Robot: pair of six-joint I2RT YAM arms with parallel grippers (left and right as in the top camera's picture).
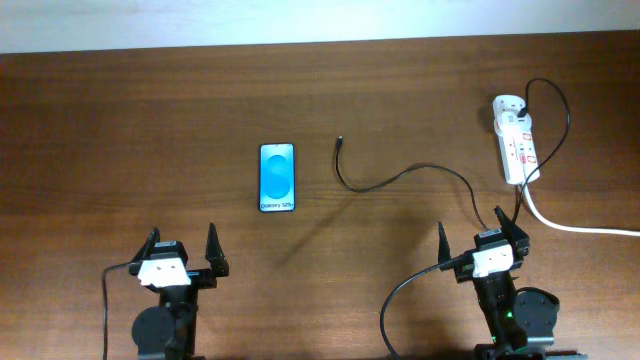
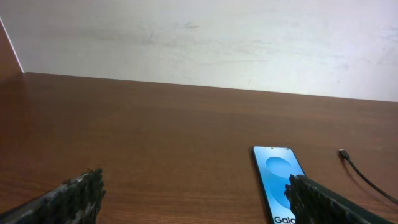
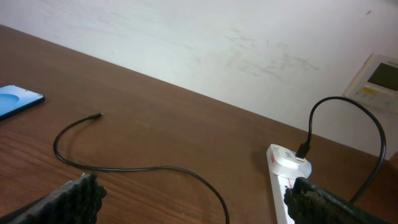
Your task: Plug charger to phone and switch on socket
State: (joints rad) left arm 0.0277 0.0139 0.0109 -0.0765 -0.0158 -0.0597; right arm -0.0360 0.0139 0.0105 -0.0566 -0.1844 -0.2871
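The phone (image 1: 278, 177) lies flat mid-table, blue screen up, "Galaxy S25" text at its near end; it also shows in the left wrist view (image 2: 280, 180) and at the left edge of the right wrist view (image 3: 15, 99). The charger cable (image 1: 400, 178) curves from the socket to a free plug tip (image 1: 340, 141) right of the phone, apart from it. The white socket (image 1: 516, 140) lies at the far right with red-marked switches. My left gripper (image 1: 182, 252) is open and empty near the front edge. My right gripper (image 1: 480, 238) is open and empty, in front of the socket.
A thick white cord (image 1: 570, 224) runs from the socket off the right edge. A white adapter (image 3: 291, 158) with a black plug sits in the socket's far end. A white wall (image 2: 199, 37) bounds the table's far edge.
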